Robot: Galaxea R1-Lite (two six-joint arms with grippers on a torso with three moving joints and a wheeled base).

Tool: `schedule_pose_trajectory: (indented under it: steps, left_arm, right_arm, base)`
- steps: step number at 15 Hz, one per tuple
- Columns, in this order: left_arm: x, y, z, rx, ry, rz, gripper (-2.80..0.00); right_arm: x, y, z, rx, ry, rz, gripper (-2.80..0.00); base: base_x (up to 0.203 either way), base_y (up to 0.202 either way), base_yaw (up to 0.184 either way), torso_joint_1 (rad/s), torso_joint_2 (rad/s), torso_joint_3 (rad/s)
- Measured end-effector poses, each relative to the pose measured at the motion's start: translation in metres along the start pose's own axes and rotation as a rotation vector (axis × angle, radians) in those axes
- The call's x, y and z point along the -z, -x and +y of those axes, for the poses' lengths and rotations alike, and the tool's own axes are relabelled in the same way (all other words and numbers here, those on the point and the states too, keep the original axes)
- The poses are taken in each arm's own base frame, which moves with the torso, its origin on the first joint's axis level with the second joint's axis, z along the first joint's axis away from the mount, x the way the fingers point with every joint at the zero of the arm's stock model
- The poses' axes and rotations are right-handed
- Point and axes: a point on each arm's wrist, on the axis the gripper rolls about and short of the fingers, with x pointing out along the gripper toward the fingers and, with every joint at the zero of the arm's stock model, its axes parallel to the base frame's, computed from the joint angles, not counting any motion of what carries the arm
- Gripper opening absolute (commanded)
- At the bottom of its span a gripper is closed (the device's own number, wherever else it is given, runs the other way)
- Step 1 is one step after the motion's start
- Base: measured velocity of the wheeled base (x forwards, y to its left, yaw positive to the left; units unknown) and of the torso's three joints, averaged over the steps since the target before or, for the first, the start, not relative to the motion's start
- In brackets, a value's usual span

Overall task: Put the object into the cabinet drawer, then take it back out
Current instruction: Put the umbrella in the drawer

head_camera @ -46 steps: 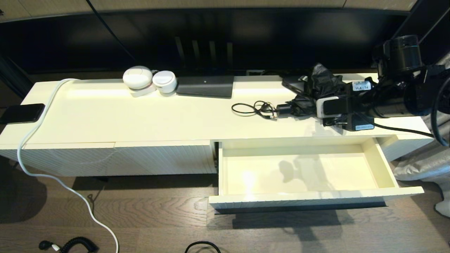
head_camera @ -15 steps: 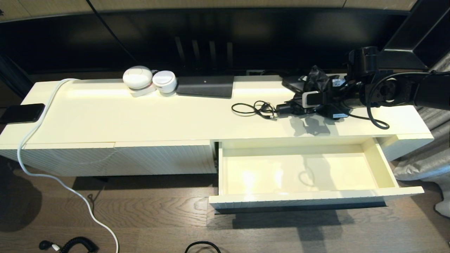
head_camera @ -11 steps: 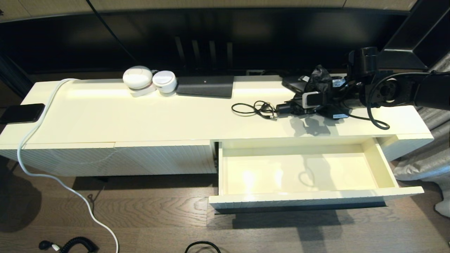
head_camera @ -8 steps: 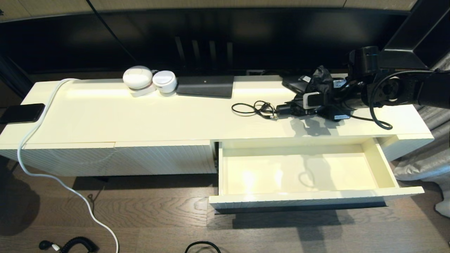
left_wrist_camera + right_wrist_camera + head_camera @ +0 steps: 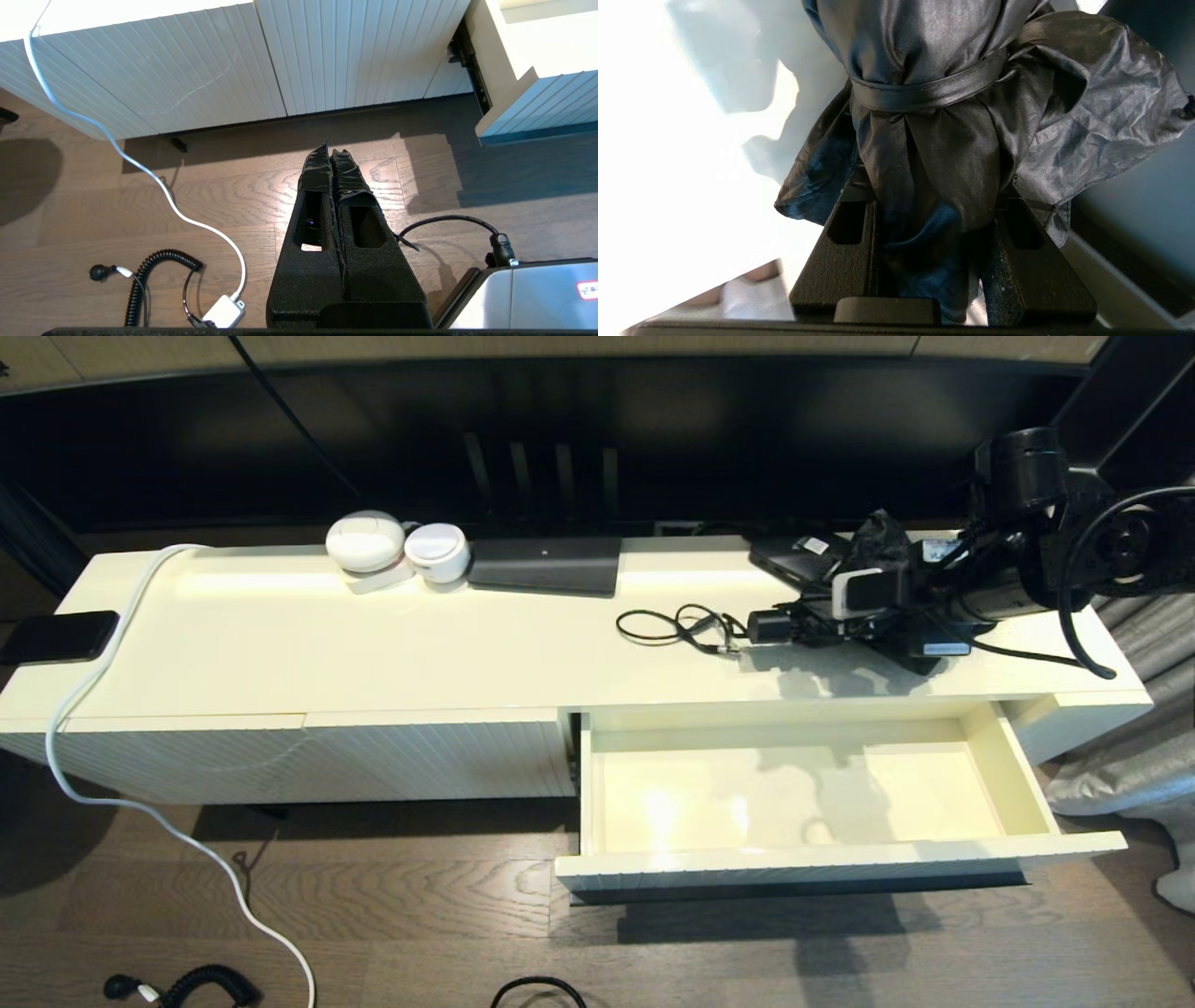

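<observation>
A folded black umbrella (image 5: 924,140) is being held between the fingers of the right gripper (image 5: 845,616) at right of centre, above the cabinet top (image 5: 373,635). Loose fabric and its trailing wrist strap (image 5: 677,625) are being risked snagging on the open drawer (image 5: 1013,775), lower right. The left gripper (image 5: 332,158) is being kept closed and empty over the floor.

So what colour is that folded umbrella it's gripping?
Black all over, strap included. The umbrella shows best in the right wrist view, pinched in the right tool.

umbrella (image 5: 924,140) top cut off by frame edge, drawer (image 5: 1018,775) handle hidden under its front
</observation>
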Motion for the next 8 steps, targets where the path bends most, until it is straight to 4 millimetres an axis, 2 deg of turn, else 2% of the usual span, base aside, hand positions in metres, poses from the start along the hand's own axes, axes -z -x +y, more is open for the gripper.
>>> schedule_pose_trajectory:
  steps: [2,5,8]
  left_arm:
    - [0.0,0.0,0.0,-0.001,0.0,0.0,-2.8]
    - [0.0,0.0,0.0,0.0,0.0,0.0,-2.8]
    - [0.0,0.0,0.0,0.0,0.0,0.0,-2.8]
  right_arm:
    - [0.002,0.027,0.004,-0.032,-0.018,-0.006,-2.8]
    - [-0.001,0.067,0.022,-0.131,-0.108,-0.022,-2.8]
    - [0.001,0.096,0.036,-0.199,-0.155,-0.028,-2.8]
  base:
    - [0.0,0.0,0.0,0.0,0.0,0.0]
    - [0.0,0.0,0.0,0.0,0.0,0.0]
    - [0.0,0.0,0.0,0.0,0.0,0.0]
